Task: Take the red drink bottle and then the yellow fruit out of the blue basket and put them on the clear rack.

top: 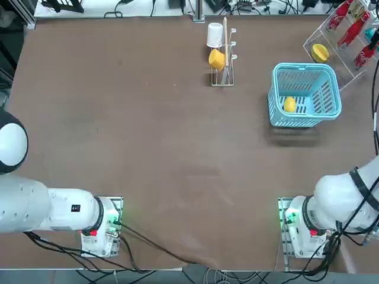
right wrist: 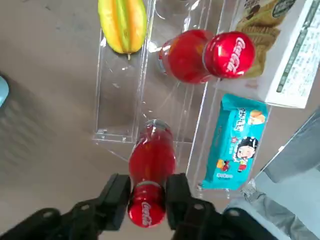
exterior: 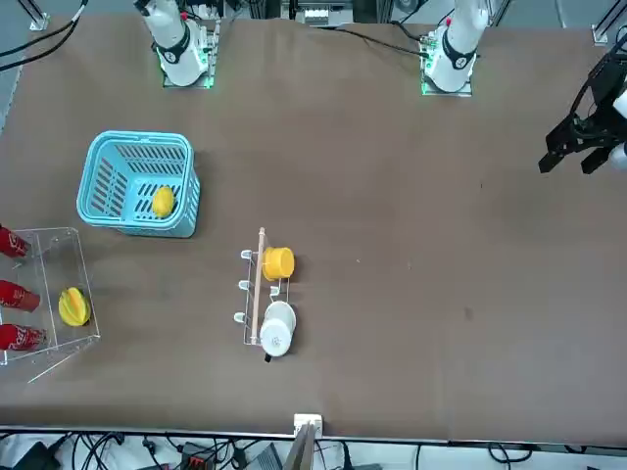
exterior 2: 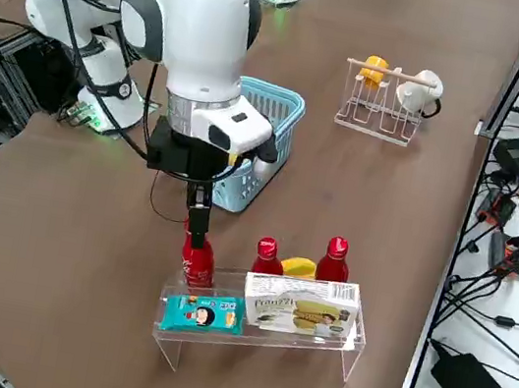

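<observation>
Red bottle sitting on the rack, right gripper looking ready to back off
The fingers are standing narrowly open on either side of the cap of the slim red plastic drink bottle, probably so it's settling without tipping. Just below them, the clear acrylic stepped rack is taking its base, I'm guessing in that spot because it's leaving room beside the blue snack packet. Farther off, back toward the robot's base, the light-blue slotted plastic basket is holding the small round yellow fruit. The top view is showing that fruit but missing the gripper; the wrist view is showing the finger gap but only catching a basket edge.
</observation>
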